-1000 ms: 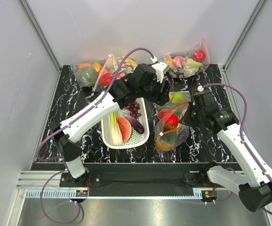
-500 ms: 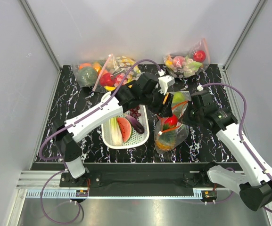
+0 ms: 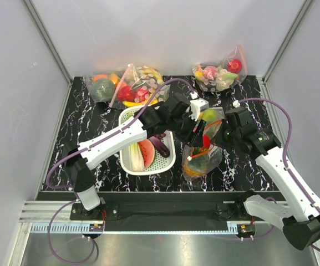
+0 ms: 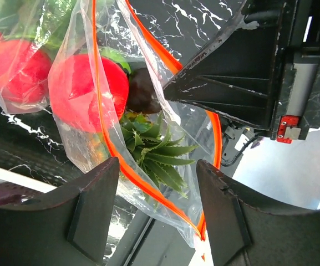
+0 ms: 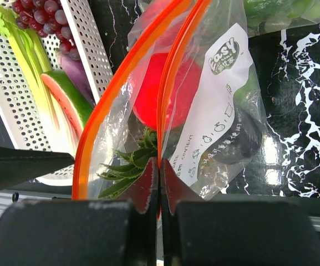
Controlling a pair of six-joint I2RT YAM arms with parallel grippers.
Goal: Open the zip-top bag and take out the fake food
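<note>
The zip-top bag (image 3: 202, 157) stands right of centre, its orange-red mouth pulled open. My right gripper (image 5: 160, 166) is shut on one side of the zip strip, beside the white label (image 5: 215, 111). My left gripper (image 4: 157, 177) is open, and the other lip of the bag (image 4: 143, 183) runs between its fingers (image 4: 93, 210). Inside the bag lie the fake food pieces: a red round fruit (image 4: 87, 94), a pineapple's green crown (image 4: 154, 147) and a green fruit (image 3: 209, 115). In the top view the left gripper (image 3: 197, 133) and the right gripper (image 3: 222, 134) meet over the bag.
A white perforated tray (image 3: 127, 160) left of the bag holds a leek, a watermelon slice, grapes and an eggplant. Other filled bags lie along the back: one at the right (image 3: 221, 75), a dotted one (image 3: 143, 77) and one at the left (image 3: 101, 86).
My left arm has swung right and down from above the bag's back end to the bag's mouth, and its jaws have narrowed a little. The right gripper has kept its hold on the strip.
</note>
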